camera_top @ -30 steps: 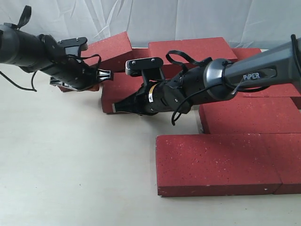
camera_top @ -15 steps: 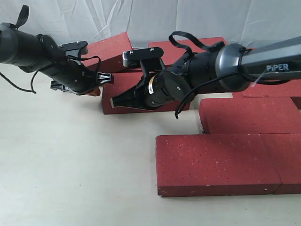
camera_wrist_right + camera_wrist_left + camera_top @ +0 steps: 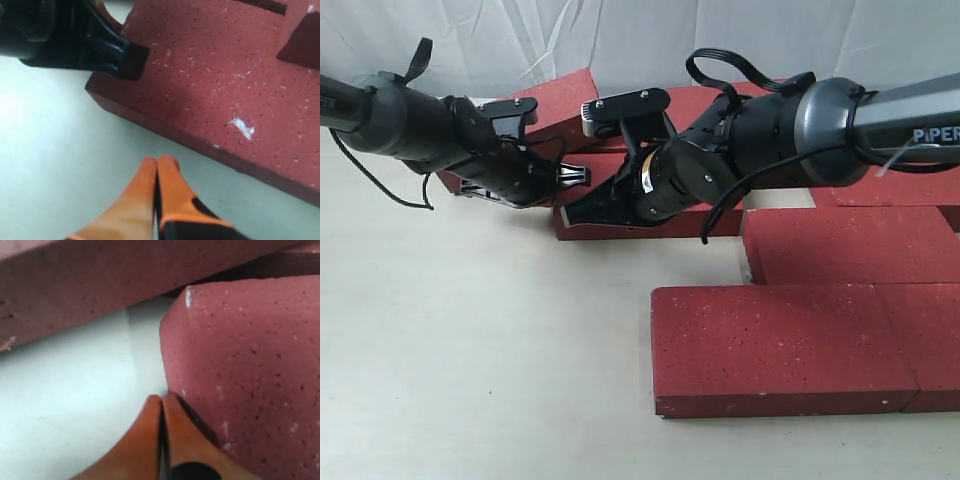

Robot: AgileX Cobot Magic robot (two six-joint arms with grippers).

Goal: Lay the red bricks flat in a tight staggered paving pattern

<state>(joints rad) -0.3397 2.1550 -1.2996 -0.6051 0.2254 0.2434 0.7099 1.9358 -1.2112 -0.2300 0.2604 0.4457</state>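
Left arm (image 3: 410,125) and right arm (image 3: 840,115) stretch low and converge. Left tool (image 3: 161,401) and right tool (image 3: 157,162): orange fingers (image 3: 172,185) pressed together, nothing held. The left tool's tip lies just beside the right tool.

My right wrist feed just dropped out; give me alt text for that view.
The right gripper, fingers shut and holding nothing, is over pale table just short of the long edge of a red brick. The left arm's black hardware sits at that brick's corner.

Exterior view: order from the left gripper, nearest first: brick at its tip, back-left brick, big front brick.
1. brick at its tip, centre, against the left gripper.
2. back-left brick, just behind.
3. big front brick, foreground right.
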